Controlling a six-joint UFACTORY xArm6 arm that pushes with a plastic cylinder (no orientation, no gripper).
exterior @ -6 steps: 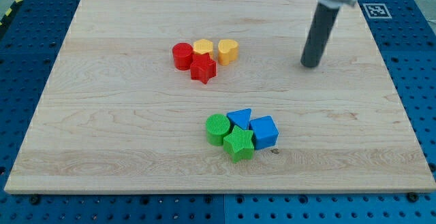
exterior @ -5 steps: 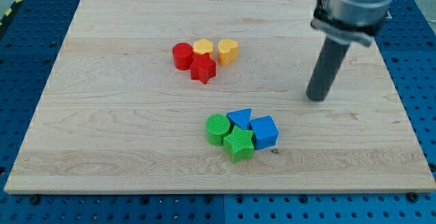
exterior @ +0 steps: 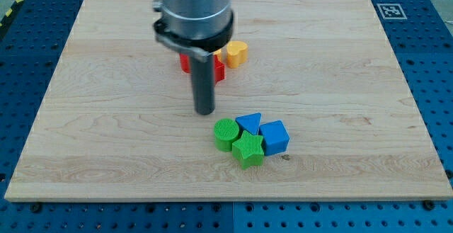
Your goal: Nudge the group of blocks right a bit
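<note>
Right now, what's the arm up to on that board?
I'm a rod-ended arm tasked with nudging a block group right. My tip rests on the wooden board, just above and left of the lower cluster: green cylinder, green star, blue triangle, blue cube. It touches none of them. The rod partly hides the red blocks beside the yellow heart.

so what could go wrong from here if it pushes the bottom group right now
My tip sits above and left of the green cylinder, not level with the group. A push to the right from here would likely pass over the blue triangle or clip only the top blocks, splitting them from the green star and blue cube.

The arm hides most of the red blocks beside the yellow block, so repositioning might bump them unseen.
</note>
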